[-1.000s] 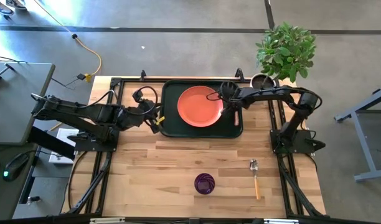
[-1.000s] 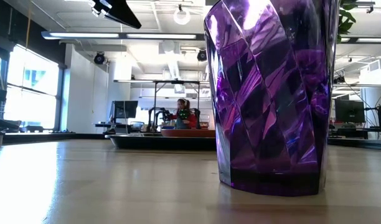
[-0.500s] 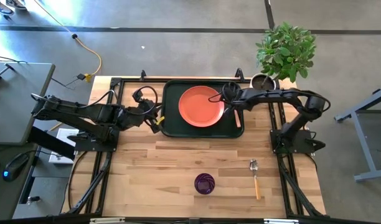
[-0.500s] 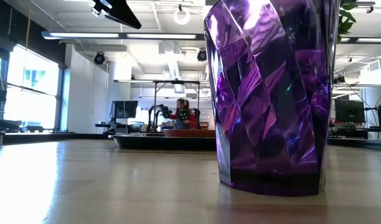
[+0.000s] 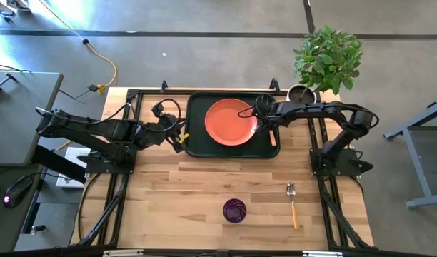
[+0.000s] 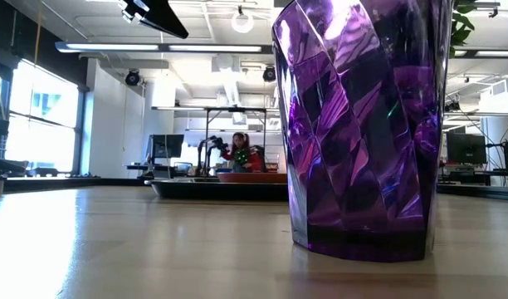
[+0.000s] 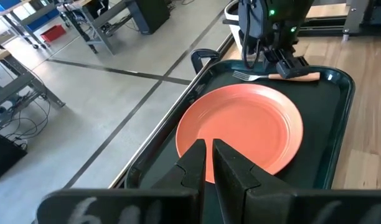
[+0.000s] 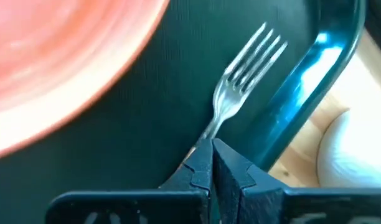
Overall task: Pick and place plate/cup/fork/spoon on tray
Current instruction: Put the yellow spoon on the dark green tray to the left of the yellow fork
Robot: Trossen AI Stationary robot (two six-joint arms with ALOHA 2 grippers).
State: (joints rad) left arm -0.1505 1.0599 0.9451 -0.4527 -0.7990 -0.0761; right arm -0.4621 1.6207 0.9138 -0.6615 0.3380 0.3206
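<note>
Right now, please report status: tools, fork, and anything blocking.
Right tool over tray, shut on fork, tines near the rim. Left tool shut, idle at tray's left edge. Plate on tray; cup, spoon on the table. Nothing blocking.

- One plate [image 5: 230, 122], orange-red, lying on the tray.
- One tray [image 5: 196, 143], dark green.
- One fork [image 8: 240, 86], on the tray just beside the plate.
- One spoon [image 5: 293, 203], on the bench well apart from the tray.
- One cup [image 5: 234, 210], purple, on the bench well apart from the tray.
- One potted plant [image 5: 325, 59], beside the tray's far right corner.
- Two arms, each with one gripper: the left gripper [image 5: 181, 139] and the right gripper [image 5: 264, 120].
</note>
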